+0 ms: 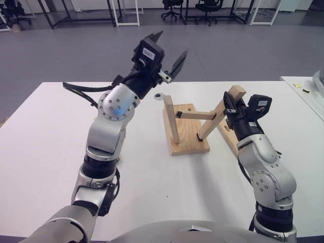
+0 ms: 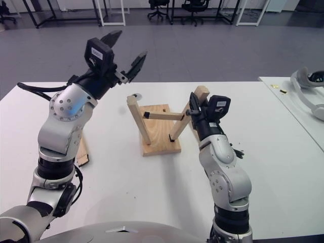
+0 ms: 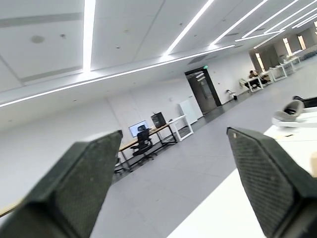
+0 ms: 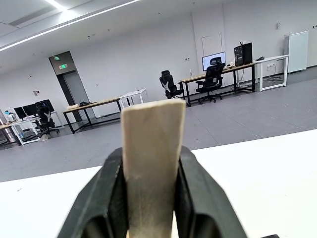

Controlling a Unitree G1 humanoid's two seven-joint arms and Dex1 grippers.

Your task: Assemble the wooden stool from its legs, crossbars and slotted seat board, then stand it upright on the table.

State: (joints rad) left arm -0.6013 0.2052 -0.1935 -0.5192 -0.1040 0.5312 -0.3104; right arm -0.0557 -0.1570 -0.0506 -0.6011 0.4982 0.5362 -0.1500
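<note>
- Seat board [image 1: 190, 143] flat on the middle of the white table [image 1: 61, 131], one leg [image 1: 171, 119] upright on it.
- Crossbar [image 1: 195, 115] from that leg to a second leg [image 1: 211, 123], tilted, lower end at the board.
- Right gripper [image 4: 148, 168] clamped on the tilted leg's upper part.
- Left gripper [image 1: 172, 43] raised in the air over the table's far side, fingers spread wide.
- Flat wooden piece [image 2: 81, 151] on the table beside the left arm.

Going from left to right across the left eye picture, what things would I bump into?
Black cable → upright wooden leg → crossbar → slanted wooden leg, held in the right gripper → white object on the next table.
</note>
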